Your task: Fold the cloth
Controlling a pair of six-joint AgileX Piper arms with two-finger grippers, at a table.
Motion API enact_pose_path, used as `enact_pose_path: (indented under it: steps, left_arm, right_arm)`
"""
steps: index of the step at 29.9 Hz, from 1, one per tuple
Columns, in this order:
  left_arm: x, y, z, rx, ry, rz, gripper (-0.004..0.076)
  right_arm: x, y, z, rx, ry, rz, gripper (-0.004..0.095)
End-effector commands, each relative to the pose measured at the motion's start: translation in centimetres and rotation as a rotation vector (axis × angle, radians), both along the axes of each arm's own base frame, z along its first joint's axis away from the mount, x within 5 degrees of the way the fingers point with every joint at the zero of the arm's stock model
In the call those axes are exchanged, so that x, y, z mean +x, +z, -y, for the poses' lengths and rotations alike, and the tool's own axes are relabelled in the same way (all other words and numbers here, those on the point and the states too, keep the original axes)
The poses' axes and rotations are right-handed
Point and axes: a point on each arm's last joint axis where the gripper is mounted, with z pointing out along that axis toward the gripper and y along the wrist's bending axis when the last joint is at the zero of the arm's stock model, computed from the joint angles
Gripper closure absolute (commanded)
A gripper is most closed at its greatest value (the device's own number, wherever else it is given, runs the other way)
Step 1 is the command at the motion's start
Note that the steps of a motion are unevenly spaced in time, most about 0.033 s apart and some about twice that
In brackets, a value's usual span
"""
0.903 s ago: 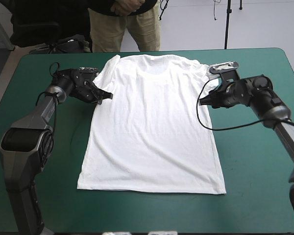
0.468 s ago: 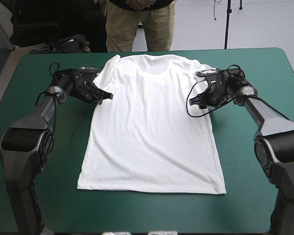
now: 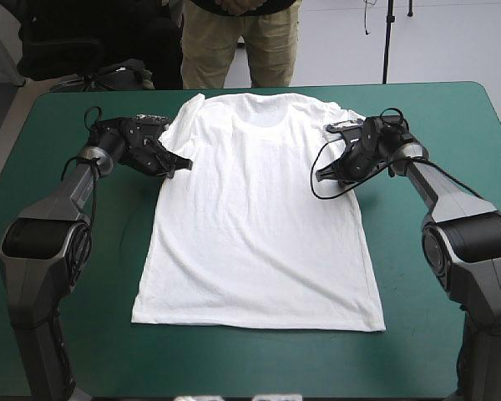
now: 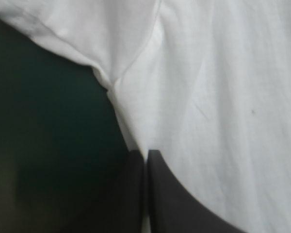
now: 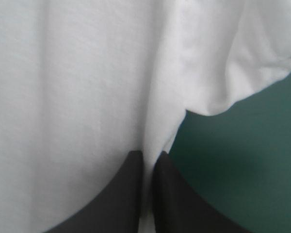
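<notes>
The white T-shirt [image 3: 259, 217] lies spread flat on the teal-green table, collar toward the far edge and hem toward the near edge. My left gripper [image 3: 180, 163] is shut on the T-shirt's left side edge just below the sleeve; in the left wrist view the fingers [image 4: 147, 156] meet with the T-shirt [image 4: 213, 97] edge pinched between them. My right gripper [image 3: 322, 175] is closing on the T-shirt's right side edge under the other sleeve; its wrist view shows the fingers [image 5: 148, 158] all but closed on a fold of the T-shirt [image 5: 77, 87].
A person stands just beyond the table's far edge [image 3: 234, 33], hands not over the top. Bare teal-green cover [image 3: 434, 317] lies to the right, to the left and in front of the hem.
The right arm has come down and slightly inward from above the T-shirt's right shoulder to its right edge and its gripper is closing on the cloth. The left gripper has stayed put.
</notes>
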Motion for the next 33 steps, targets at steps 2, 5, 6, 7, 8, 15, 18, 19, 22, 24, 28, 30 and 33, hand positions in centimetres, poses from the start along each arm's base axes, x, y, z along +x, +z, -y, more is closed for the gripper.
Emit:
enact_pose_path:
  steps: [2, 5, 6, 7, 8, 15, 18, 19, 22, 24, 28, 30, 33]
  left_arm:
    - [-0.3, 2.9, 0.5, -0.030, 0.002, 0.081, 0.0741]
    - [-0.7, 5.0, 0.5, -0.028, -0.008, 0.147, 0.0741]
    - [-0.9, 5.8, 0.4, -0.027, -0.013, 0.169, 0.0741]
    - [-1.2, 6.7, 0.4, -0.024, -0.020, 0.197, 0.0741]
    - [-1.5, 7.8, 0.3, -0.021, -0.022, 0.223, 0.0741]
    - [-5.1, 15.5, -0.6, 0.031, -0.032, 0.416, 0.0741]
    - [-7.5, 19.2, -0.9, 0.029, -0.035, 0.513, 0.0741]
    - [-8.3, 20.3, -1.0, 0.030, -0.035, 0.542, 0.0741]
    - [-11.7, 24.3, -1.4, 0.019, -0.030, 0.653, 0.0741]
    - [-14.3, 26.8, -1.7, 0.012, -0.030, 0.730, 0.0741]
    - [-18.9, 30.4, -2.3, 0.000, -0.030, 0.848, 0.0741]
    - [-21.0, 31.6, -2.5, -0.006, -0.031, 0.884, 0.0741]
    - [-23.4, 32.9, -2.7, -0.015, -0.033, 0.925, 0.0741]
  right_arm:
    - [-0.1, 3.9, 0.4, 0.002, 0.012, 0.109, 0.0925]
    - [-0.5, 5.7, 0.5, 0.007, 0.012, 0.162, 0.0925]
    - [-0.7, 6.4, 0.6, 0.014, 0.010, 0.186, 0.0925]
    - [-0.9, 7.4, 0.6, 0.021, 0.010, 0.216, 0.0925]
    - [-1.3, 8.5, 0.7, 0.032, 0.007, 0.247, 0.0925]
    - [-5.6, 16.9, 1.6, 0.065, 0.017, 0.453, 0.0925]
    - [-8.1, 20.4, 2.1, 0.076, 0.023, 0.539, 0.0925]
    - [-9.1, 21.5, 2.3, 0.079, 0.026, 0.570, 0.0925]
    - [-12.1, 24.5, 2.9, 0.081, 0.042, 0.648, 0.0925]
    - [-14.4, 26.4, 3.4, 0.080, 0.054, 0.690, 0.0925]
    - [-18.8, 29.1, 4.2, 0.067, 0.082, 0.751, 0.0925]
    - [-20.9, 30.2, 4.7, 0.069, 0.087, 0.784, 0.0925]
    - [-23.7, 31.6, 5.2, 0.077, 0.089, 0.829, 0.0925]
